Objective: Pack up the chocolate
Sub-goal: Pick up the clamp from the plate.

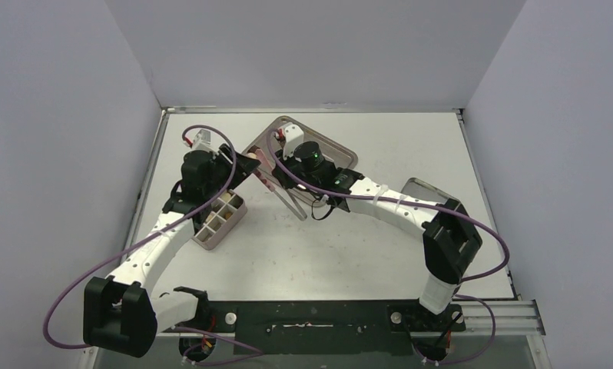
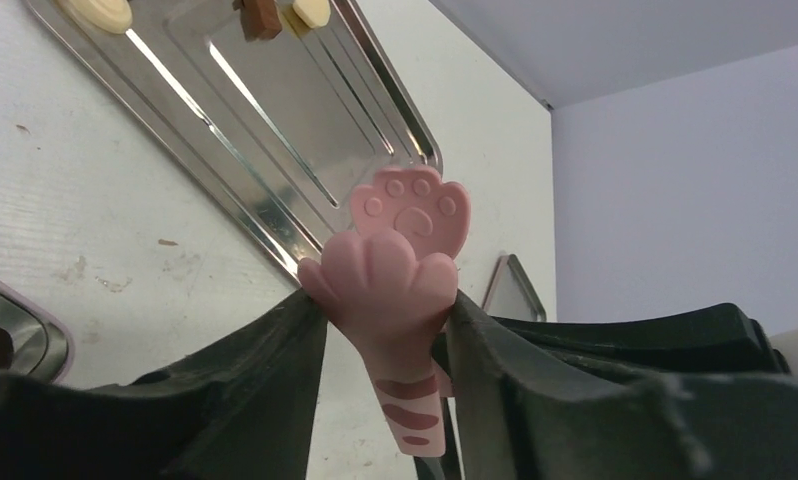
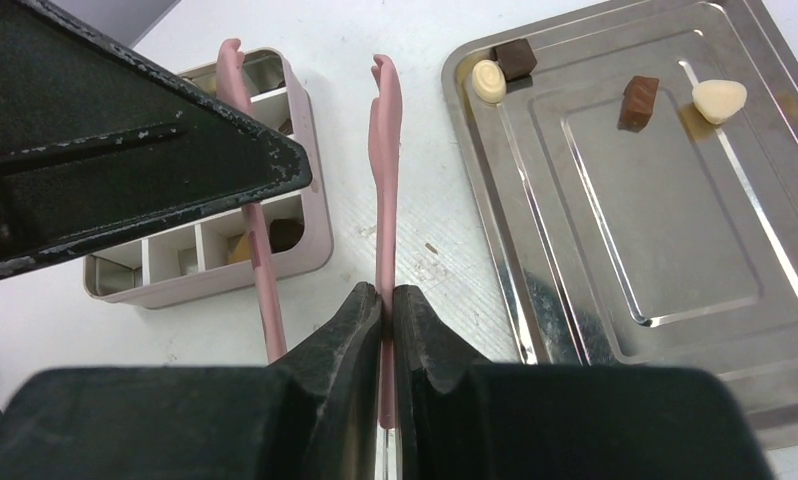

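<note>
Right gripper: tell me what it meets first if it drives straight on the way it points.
Probably bare table, the strip between the compartment box and the steel tray. The right gripper is shut on one pink tongs arm that leads along that line; depth is unclear.

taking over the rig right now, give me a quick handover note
Left gripper: jaws around the paw tips of the pink tongs, seemingly touching both sides.
Right gripper: shut on one arm of the tongs, towards the handle end.
Chocolate: four pieces on the metal tray; at least two show in the divided box.
Done: some pieces packed.
Left: the four on the tray; no piece sits between the tongs' tips.
</note>
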Motion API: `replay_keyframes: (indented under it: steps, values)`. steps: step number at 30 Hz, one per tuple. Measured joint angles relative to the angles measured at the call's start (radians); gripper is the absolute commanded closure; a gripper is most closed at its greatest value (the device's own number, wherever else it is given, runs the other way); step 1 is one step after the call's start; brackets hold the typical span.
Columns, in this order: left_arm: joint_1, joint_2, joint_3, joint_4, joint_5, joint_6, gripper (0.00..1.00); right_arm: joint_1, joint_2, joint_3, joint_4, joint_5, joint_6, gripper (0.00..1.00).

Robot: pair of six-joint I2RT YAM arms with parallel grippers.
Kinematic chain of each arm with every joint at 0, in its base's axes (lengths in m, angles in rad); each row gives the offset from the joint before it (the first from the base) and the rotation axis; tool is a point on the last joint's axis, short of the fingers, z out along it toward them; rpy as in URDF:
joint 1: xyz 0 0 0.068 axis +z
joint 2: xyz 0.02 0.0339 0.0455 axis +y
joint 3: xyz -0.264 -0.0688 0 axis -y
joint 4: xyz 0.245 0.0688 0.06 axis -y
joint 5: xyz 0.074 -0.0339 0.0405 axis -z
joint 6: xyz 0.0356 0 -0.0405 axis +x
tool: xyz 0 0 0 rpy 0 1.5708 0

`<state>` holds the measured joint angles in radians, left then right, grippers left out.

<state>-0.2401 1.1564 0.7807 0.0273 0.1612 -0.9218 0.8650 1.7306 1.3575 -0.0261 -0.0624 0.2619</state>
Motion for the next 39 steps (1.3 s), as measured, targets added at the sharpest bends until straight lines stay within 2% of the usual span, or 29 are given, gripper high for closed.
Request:
replay_keyframes:
  steps: [7, 9, 12, 15, 17, 20, 30, 36, 39]
  values:
    - [0.003, -0.002, -0.012, 0.022, 0.03, -0.016, 0.84, 0.0, -0.001, -0.002, 0.024, 0.029, 0.002, 0.99]
    - [0.014, -0.002, -0.021, 0.028, 0.043, -0.022, 0.85, 0.0, -0.002, -0.005, 0.032, 0.037, 0.002, 0.99]
    - [0.035, -0.002, -0.036, 0.032, 0.072, -0.035, 0.91, -0.002, -0.01, -0.022, 0.042, 0.064, 0.013, 0.85]
    - [0.049, -0.002, -0.053, 0.048, 0.089, -0.045, 1.0, -0.02, -0.027, -0.044, 0.05, 0.045, 0.029, 0.85]
    - [0.063, -0.002, -0.074, 0.08, 0.109, -0.064, 1.0, -0.034, -0.048, -0.06, 0.06, 0.025, 0.039, 0.83]
    - [0.08, -0.004, -0.106, 0.137, 0.151, -0.102, 1.0, -0.046, -0.09, -0.093, 0.081, -0.008, 0.05, 0.66]
    - [0.121, -0.011, -0.127, 0.224, 0.188, -0.19, 1.0, -0.029, -0.182, -0.181, 0.073, -0.037, 0.008, 0.34]
    - [0.134, -0.021, -0.121, 0.194, 0.194, -0.195, 1.0, 0.065, -0.213, -0.261, 0.052, 0.046, -0.194, 0.32]
    - [0.14, -0.023, -0.112, 0.181, 0.202, -0.188, 1.0, 0.093, -0.221, -0.272, 0.03, 0.05, -0.243, 0.31]
